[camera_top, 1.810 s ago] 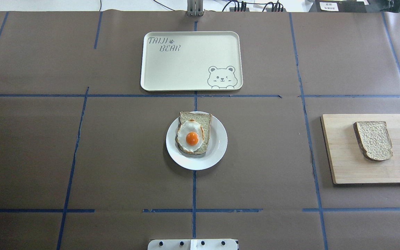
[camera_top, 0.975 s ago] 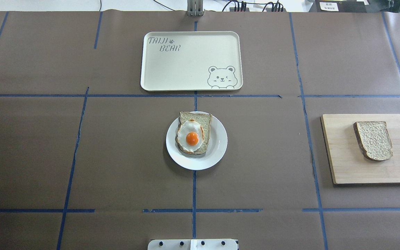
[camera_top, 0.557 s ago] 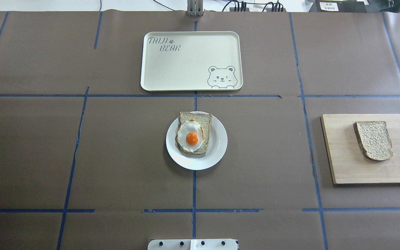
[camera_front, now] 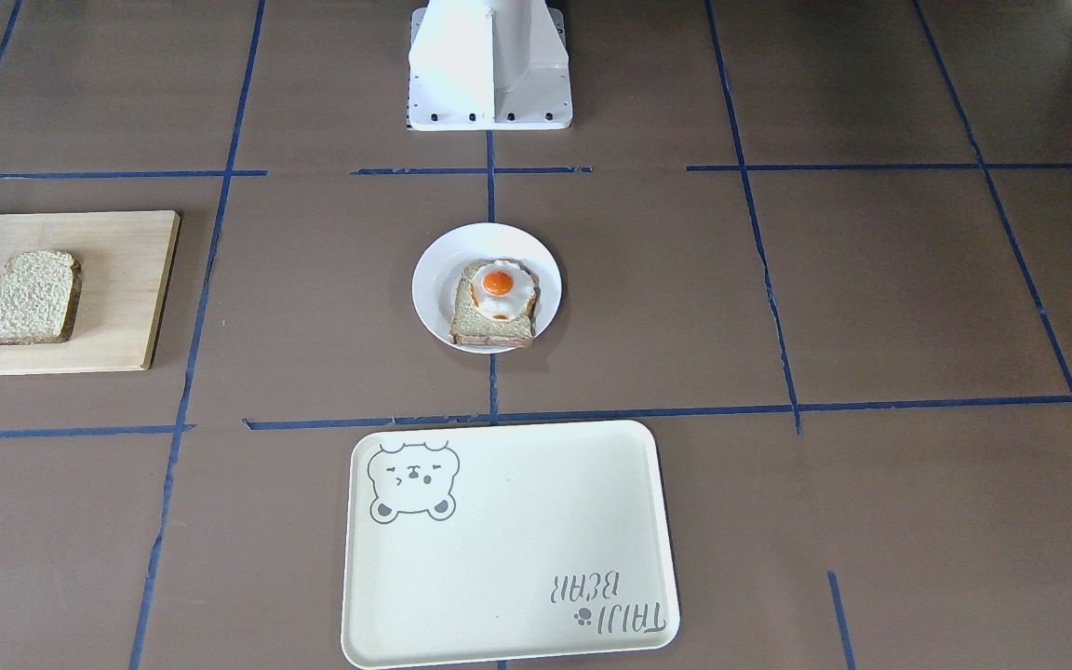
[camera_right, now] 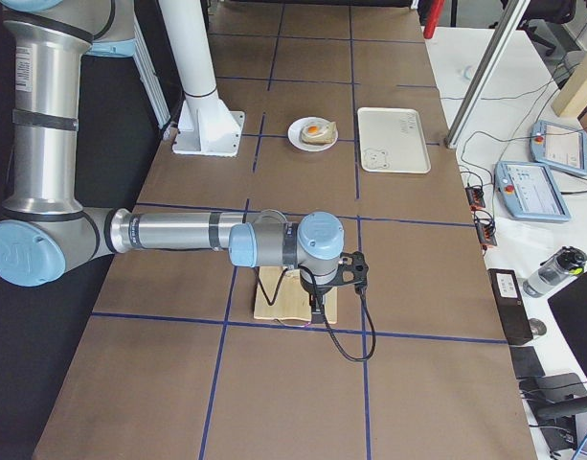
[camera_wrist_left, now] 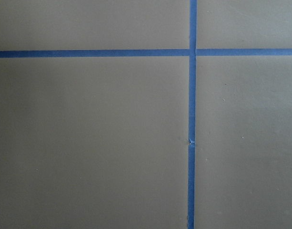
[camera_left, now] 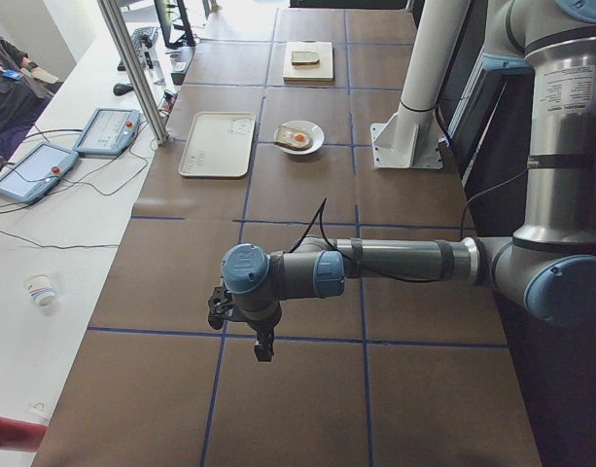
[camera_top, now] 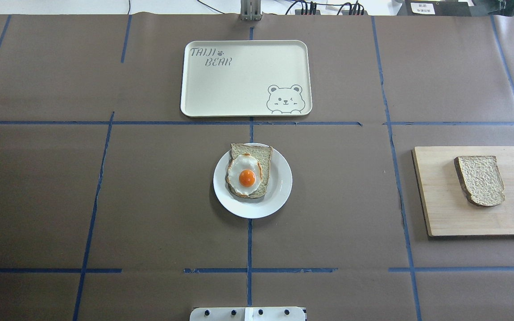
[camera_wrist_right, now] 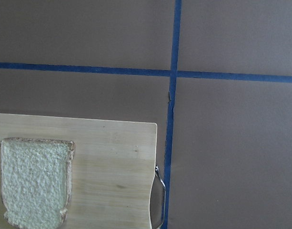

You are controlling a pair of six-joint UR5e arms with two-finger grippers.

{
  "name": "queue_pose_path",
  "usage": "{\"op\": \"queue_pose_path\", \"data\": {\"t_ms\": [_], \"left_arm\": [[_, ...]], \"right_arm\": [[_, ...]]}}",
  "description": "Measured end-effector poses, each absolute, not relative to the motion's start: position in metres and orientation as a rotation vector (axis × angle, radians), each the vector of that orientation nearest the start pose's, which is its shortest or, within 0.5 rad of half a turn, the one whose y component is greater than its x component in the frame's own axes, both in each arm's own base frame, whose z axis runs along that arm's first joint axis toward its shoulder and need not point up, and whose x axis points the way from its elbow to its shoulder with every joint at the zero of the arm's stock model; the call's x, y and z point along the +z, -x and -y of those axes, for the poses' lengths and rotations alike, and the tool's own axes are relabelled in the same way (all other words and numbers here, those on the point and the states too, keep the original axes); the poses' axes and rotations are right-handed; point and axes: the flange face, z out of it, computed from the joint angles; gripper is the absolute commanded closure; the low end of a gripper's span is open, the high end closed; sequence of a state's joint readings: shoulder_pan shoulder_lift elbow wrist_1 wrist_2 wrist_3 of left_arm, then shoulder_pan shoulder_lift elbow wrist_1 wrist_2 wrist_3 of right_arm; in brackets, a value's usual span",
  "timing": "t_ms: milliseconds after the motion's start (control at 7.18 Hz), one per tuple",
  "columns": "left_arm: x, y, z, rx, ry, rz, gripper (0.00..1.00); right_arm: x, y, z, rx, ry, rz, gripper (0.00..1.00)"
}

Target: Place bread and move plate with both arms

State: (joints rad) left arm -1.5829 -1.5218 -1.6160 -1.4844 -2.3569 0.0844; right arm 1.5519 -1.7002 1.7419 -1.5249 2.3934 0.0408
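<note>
In the front view the bread [camera_front: 29,296] lies flat on a board [camera_front: 127,279] at our right end of the table, well apart from the plate [camera_front: 429,284] at the centre. That plate already carries an egg slice [camera_front: 491,316] that reaches close to the rim on the tray [camera_front: 508,540] side. We judge that bread set down off-centre would overhang or shove the egg. From overhead, the tray lies near the plate on the side away from the base [camera_top: 248,313], with a tape line between them. The plate's rim is low and smooth, so an uneven two-arm lift could tilt it and slide the stack off. From the left end, the left gripper [camera_left: 263,347] hangs over bare table, far from the plate. We cannot tell how its jaws stand. From the right end, the right gripper [camera_right: 317,305] hangs above the board, and again we cannot tell its jaws. The left wrist view shows only tape [camera_wrist_left: 192,143] on brown paper. In the right wrist view the bread sits low and to one side, so a straight drop might pinch only the soft crust and tear it. The board's metal handle [camera_wrist_right: 160,200] could catch a low finger.
</note>
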Motion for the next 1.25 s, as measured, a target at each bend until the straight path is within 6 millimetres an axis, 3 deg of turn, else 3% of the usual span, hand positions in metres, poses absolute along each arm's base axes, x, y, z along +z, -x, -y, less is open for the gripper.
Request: {"op": "queue_pose_path", "data": {"t_ms": [139, 835, 1253], "left_arm": [[0.668, 0.068, 0.463, 0.033, 0.047, -0.789, 0.00], [0.670, 0.068, 0.464, 0.034, 0.050, -0.790, 0.00], [0.673, 0.068, 0.464, 0.033, 0.055, -0.789, 0.00]], "right_arm": [[0.626, -0.038, 0.443, 0.023, -0.074, 0.832, 0.00], [0.630, 0.091, 0.419, 0.080, -0.081, 0.902, 0.00], [0.644, 0.132, 0.415, 0.053, -0.062, 0.856, 0.08]]}}
